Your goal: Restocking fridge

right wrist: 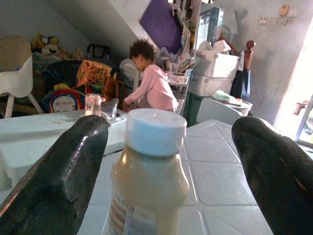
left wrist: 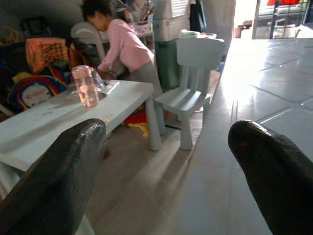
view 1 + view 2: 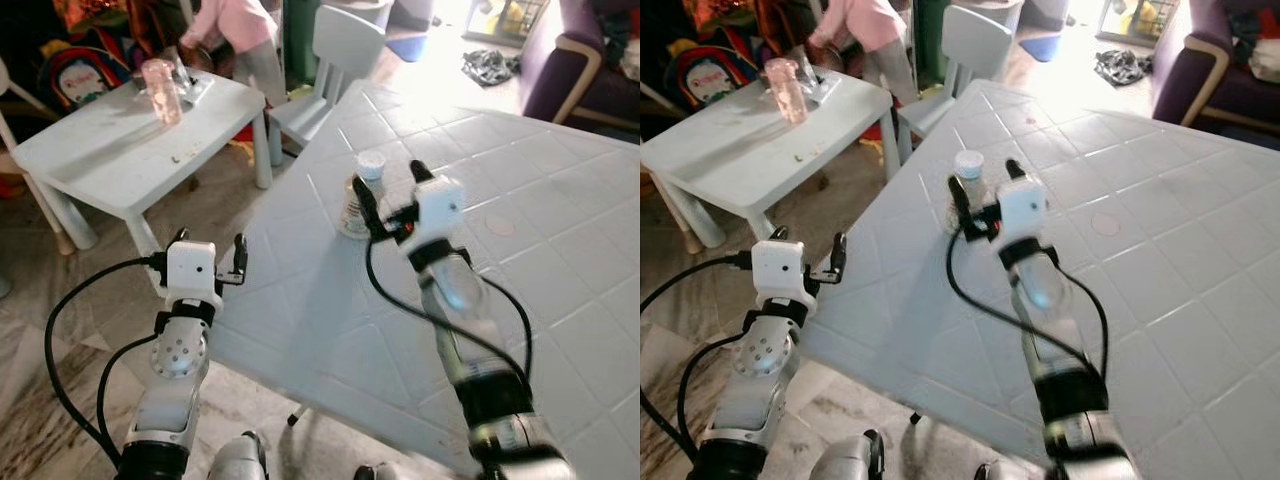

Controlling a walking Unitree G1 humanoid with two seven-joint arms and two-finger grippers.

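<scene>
Right wrist view: small plastic bottle of beige drink with a pale blue screw cap (image 1: 151,186) stands upright between the two spread fingers of the right pincer (image 3: 392,198), not yet touched. It sits near the corner of the white tiled-pattern plastic table (image 3: 520,300). Judged light, rigid, smooth-sided and easy to tip; best held on the body below the shoulder, not the cap. Left pincer (image 3: 208,250) is spread, empty, off the table's edge. A person in a pink top (image 1: 154,88) bends at a small white table (image 3: 110,150) behind.
</scene>
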